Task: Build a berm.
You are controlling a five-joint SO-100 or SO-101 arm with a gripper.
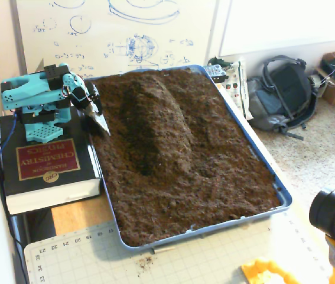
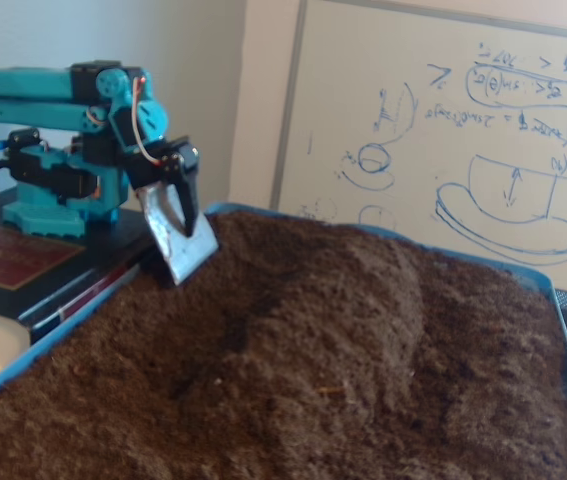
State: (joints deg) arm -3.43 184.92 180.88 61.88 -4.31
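The berm [image 1: 155,115] is a long rounded ridge of dark brown soil that runs down the middle of the blue tray [image 1: 214,229] from its far end. In the low fixed view the berm [image 2: 363,290] rises as a hump above flatter soil. My teal arm is folded back over its base at the tray's far left corner. The gripper [image 1: 101,123] carries a flat metal blade and points down at the soil left of the ridge. In the low view the gripper [image 2: 185,250] has its black finger lying against the blade, shut, with its tip at the soil's edge.
A thick book [image 1: 43,165] under the arm's base lies along the tray's left rim. A whiteboard [image 2: 463,130] stands behind the tray. A backpack [image 1: 285,89] sits on the floor to the right. A camera [image 1: 332,216] and a yellow object [image 1: 267,273] are at the front right.
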